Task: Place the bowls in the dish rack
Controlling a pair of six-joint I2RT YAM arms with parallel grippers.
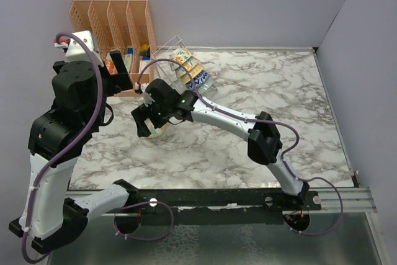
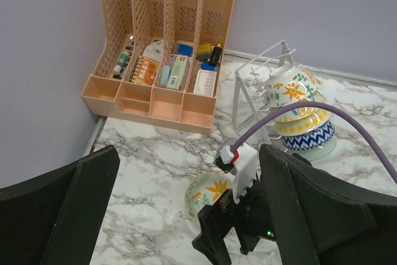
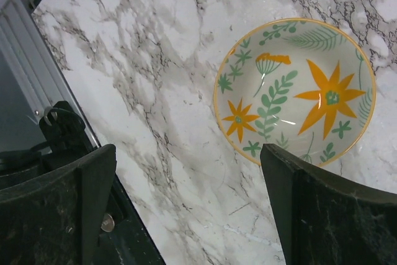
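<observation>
A cream bowl (image 3: pixel 294 91) with orange flowers and green leaves sits upright on the marble table (image 3: pixel 155 60). My right gripper (image 3: pixel 186 209) hovers just above it, open, with nothing between its fingers; the bowl lies beyond the fingertips. From above, the same bowl (image 1: pixel 159 132) peeks out under the right gripper (image 1: pixel 147 123). The wire dish rack (image 2: pixel 253 85) holds several bowls leaning together: a cream flowered one (image 2: pixel 288 88), a yellow one (image 2: pixel 304 119) and a blue-patterned one (image 2: pixel 308 136). My left gripper (image 2: pixel 186 215) is open and empty, raised near the rack's left.
An orange slotted organizer (image 2: pixel 167 41) with small items stands against the back wall, left of the rack. Walls close the left, back and right sides. A metal rail (image 3: pixel 25 60) runs along the near table edge.
</observation>
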